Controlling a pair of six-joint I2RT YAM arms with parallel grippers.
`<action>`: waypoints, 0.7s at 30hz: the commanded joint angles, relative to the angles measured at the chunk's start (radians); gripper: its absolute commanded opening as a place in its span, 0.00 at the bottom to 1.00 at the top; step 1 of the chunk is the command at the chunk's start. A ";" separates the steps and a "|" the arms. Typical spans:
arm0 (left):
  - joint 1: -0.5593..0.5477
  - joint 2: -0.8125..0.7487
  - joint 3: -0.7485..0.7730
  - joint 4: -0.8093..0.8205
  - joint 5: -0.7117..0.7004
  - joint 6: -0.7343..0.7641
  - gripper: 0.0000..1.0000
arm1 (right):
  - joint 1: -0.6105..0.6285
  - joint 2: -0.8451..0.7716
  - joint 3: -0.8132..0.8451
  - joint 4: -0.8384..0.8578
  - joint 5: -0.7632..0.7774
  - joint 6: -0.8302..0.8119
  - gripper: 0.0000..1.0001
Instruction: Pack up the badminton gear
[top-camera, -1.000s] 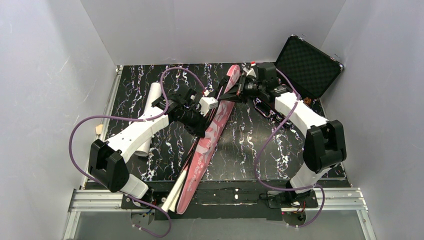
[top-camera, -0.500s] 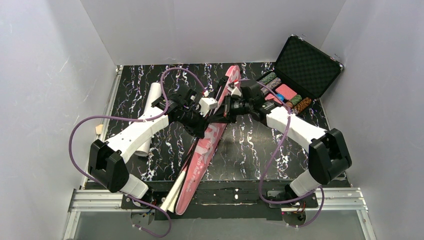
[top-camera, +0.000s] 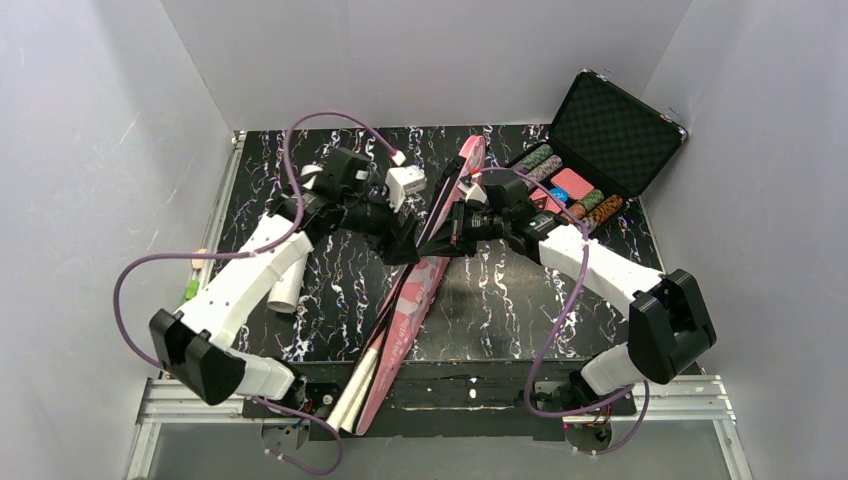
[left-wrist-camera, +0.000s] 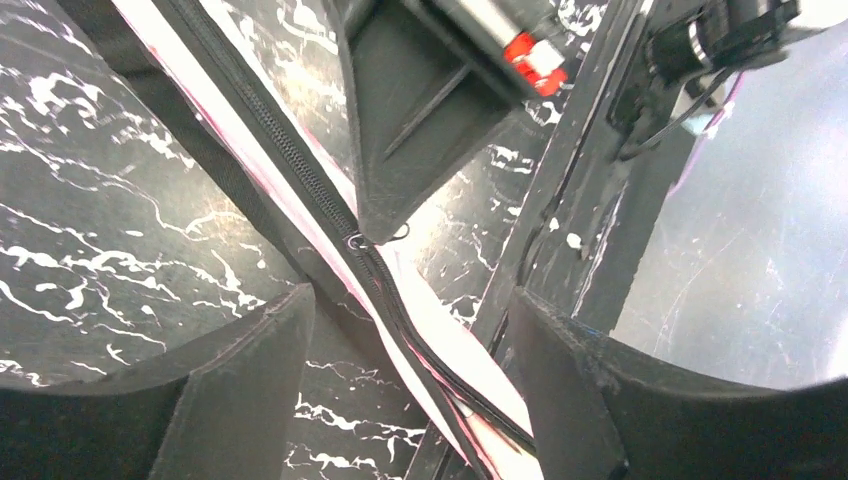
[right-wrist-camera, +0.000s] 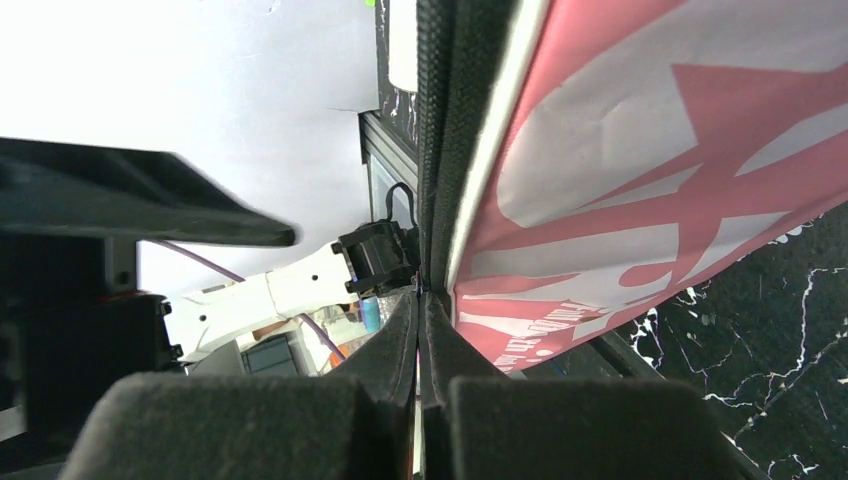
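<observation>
The long pink bag (top-camera: 415, 290) lies diagonally across the black marbled table, and white racket handles (top-camera: 352, 388) stick out of its near end. In the left wrist view its black zipper (left-wrist-camera: 330, 215) runs between my fingers. My left gripper (top-camera: 408, 240) (left-wrist-camera: 410, 300) is open and straddles the bag's zipped edge without holding it. My right gripper (top-camera: 447, 228) (right-wrist-camera: 420, 300) is shut, and its tip pinches the zipper pull (left-wrist-camera: 358, 240) at the bag's (right-wrist-camera: 650, 150) upper half. A white tube (top-camera: 290, 275) lies left of the bag, partly under my left arm.
An open black foam-lined case (top-camera: 600, 140) with coloured poker chips stands at the back right. Small tan and green bits (top-camera: 195, 262) sit at the table's left edge. White walls close in the table on three sides.
My left gripper has opened and let go of the bag, and its arm has lifted. My right gripper has slid from the bag's far end toward its middle, still shut.
</observation>
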 joint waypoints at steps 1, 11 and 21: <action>0.027 -0.075 0.048 0.021 0.065 -0.002 0.71 | 0.016 -0.026 -0.010 0.030 -0.013 0.005 0.01; 0.045 0.075 0.021 0.191 -0.053 -0.119 0.52 | 0.043 -0.027 -0.026 0.054 -0.010 0.024 0.01; 0.045 0.125 -0.010 0.209 -0.075 -0.099 0.55 | 0.050 -0.012 -0.021 0.077 -0.024 0.036 0.01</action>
